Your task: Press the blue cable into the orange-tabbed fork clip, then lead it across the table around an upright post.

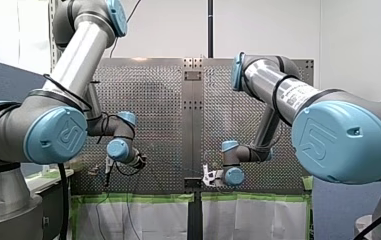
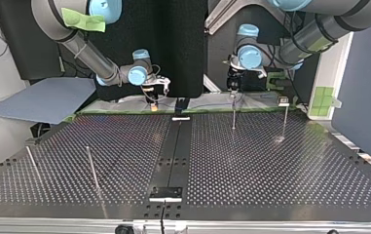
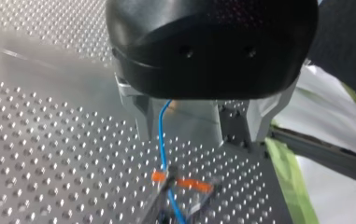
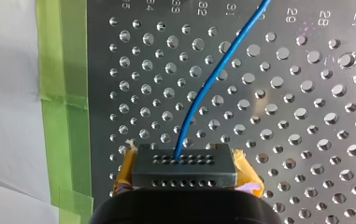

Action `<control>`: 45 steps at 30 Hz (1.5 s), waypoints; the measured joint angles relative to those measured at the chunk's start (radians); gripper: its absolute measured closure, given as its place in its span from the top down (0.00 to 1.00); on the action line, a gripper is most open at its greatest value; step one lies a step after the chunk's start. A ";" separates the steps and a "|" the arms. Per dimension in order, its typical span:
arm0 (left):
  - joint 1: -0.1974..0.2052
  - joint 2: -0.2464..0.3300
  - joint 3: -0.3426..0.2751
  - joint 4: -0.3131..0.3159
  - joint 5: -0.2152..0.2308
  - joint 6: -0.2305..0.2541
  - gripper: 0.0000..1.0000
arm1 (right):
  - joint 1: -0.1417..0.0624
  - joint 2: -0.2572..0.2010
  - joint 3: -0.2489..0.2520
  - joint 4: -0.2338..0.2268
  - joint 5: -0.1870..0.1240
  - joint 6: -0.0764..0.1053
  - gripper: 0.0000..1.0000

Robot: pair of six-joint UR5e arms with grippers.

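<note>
Left wrist view: the blue cable runs lengthwise from under the left gripper, its grip impossible to tell, through the orange-tabbed fork clip just ahead, while the farther right gripper pinches the cable's other stretch.

White wall, black curtain, grey board, green tape edging white sheeting

A blue-grey sheet is lying at the top view's far left, beside the perforated table. Green tape is running along the table's far edge there, and a black strip is crossing its middle from near to far.
</note>
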 joint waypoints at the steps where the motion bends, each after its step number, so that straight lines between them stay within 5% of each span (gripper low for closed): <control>1: -0.005 0.000 0.000 0.000 0.000 -0.001 1.00 | 0.000 0.000 0.000 0.000 0.000 0.000 0.00; 13: -0.061 0.000 0.000 0.021 -0.007 0.006 1.00 | 0.000 0.005 0.000 -0.001 -0.002 0.000 0.00; 24: -0.098 -0.005 0.000 0.116 -0.100 -0.080 1.00 | -0.004 0.007 -0.004 0.001 -0.003 0.000 0.00; 34: -0.112 -0.078 0.028 0.186 -0.185 -0.101 1.00 | -0.013 0.007 -0.006 0.004 -0.006 -0.004 0.00; 45: -0.134 -0.135 0.104 0.191 -0.223 -0.119 1.00 | -0.016 0.007 -0.007 0.004 -0.006 -0.007 0.00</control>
